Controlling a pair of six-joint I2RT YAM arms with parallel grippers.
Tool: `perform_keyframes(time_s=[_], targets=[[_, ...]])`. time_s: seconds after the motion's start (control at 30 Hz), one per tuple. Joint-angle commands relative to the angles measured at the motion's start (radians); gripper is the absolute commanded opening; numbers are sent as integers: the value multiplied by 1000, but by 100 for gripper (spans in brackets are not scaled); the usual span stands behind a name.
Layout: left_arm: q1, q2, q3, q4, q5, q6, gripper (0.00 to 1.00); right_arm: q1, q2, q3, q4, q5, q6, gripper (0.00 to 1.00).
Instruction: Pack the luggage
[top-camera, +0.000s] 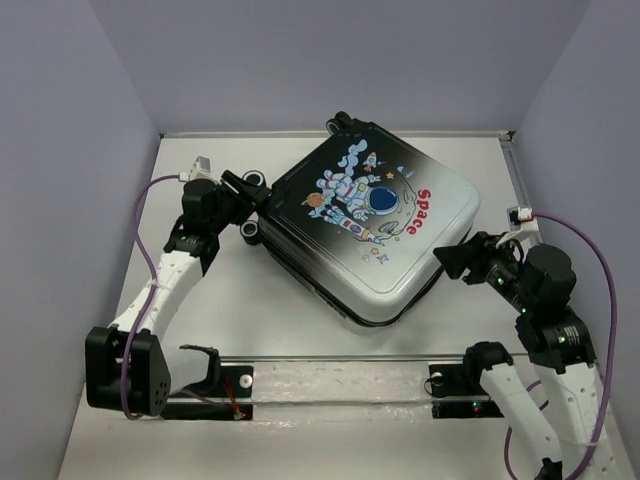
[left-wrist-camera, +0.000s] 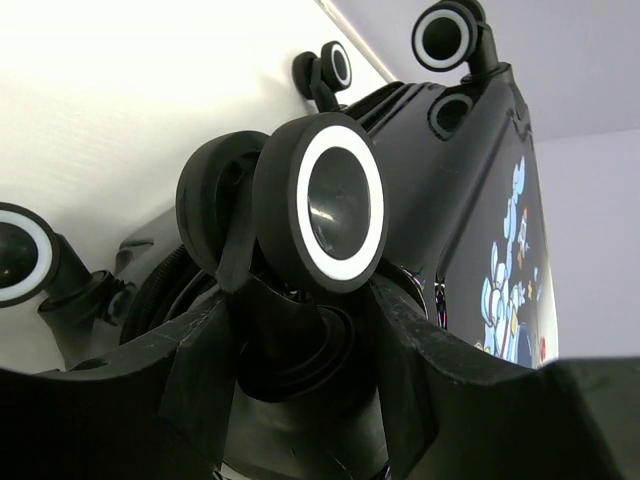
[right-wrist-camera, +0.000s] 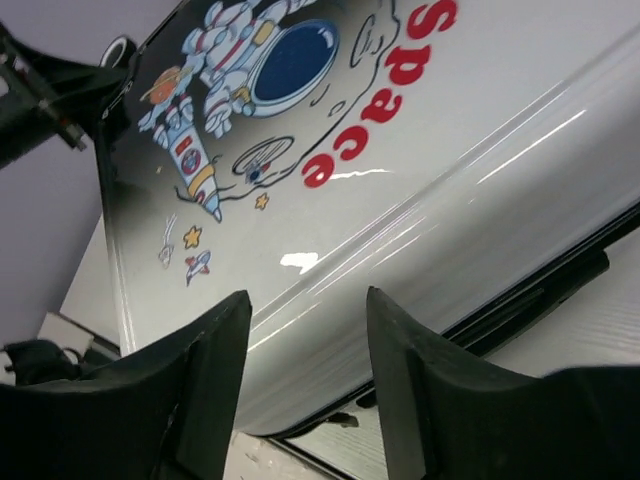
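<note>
The luggage (top-camera: 370, 215) lies flat and closed on the table, astronaut and red "Space" print facing up, black fading to white toward me. My left gripper (top-camera: 240, 200) is at its far-left end, where the wheels are. In the left wrist view the gripper (left-wrist-camera: 305, 350) has its fingers closed against the caster stem of one black-and-white wheel (left-wrist-camera: 335, 200); the black shell (left-wrist-camera: 490, 200) shows beside it. My right gripper (top-camera: 452, 258) is open at the luggage's white right corner. In the right wrist view the gripper (right-wrist-camera: 305, 320) is empty just short of the glossy shell (right-wrist-camera: 400, 150).
Other luggage wheels (left-wrist-camera: 445, 35) (left-wrist-camera: 335, 62) (left-wrist-camera: 15, 255) stick out around my left gripper. A metal rail (top-camera: 340, 358) runs across the near edge between the arm bases. Grey walls close in the white table (top-camera: 230, 300) on three sides.
</note>
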Motion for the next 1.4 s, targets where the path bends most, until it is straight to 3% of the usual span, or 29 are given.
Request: perform_keyframes(time_s=[0.0, 0.13, 0.2, 0.33, 0.4, 0.43, 0.47, 0.53, 0.57, 0.7, 0.77, 0.87, 1.03, 1.27, 1.37], targets=[[-10, 11, 43, 159, 34, 18, 6, 6, -52, -8, -34, -234, 8, 46], [-1, 66, 47, 168, 25, 36, 6, 6, -114, -56, -75, -320, 5, 21], [-1, 89, 49, 171, 14, 44, 6, 6, -125, -82, -100, -351, -12, 13], [-1, 106, 37, 179, -3, 56, 6, 6, -163, -131, -132, -388, 1, 10], [-1, 108, 26, 177, -17, 67, 12, 6, -186, -203, -117, -432, 36, 10], [0, 100, 21, 177, -26, 71, 18, 6, -207, -246, -120, -445, 39, 11], [-1, 95, 11, 179, -31, 76, 30, 6, -220, -261, -128, -440, 39, 13], [-1, 73, 0, 170, -57, 87, 39, 6, -256, -280, -148, -434, 36, 17], [-1, 63, -8, 154, -67, 105, 49, 6, -266, -295, -167, -437, 36, 20], [0, 2, -23, 102, -147, 149, 74, 6, -301, -372, -175, -462, 53, 39], [0, -45, -23, 59, -182, 169, 88, 6, -330, -393, -175, -449, 57, 40], [0, -124, -16, -8, -259, 206, 97, 6, -347, -433, -161, -432, 70, 40], [0, -272, -48, -96, -304, 249, 95, 6, -376, -458, -117, -399, 97, 39], [-3, -440, -285, -160, -169, 197, 61, 6, -355, -519, -16, -429, 113, 39], [-16, -495, -387, -165, -106, 170, 54, 6, -361, -515, -36, -432, 99, 40]])
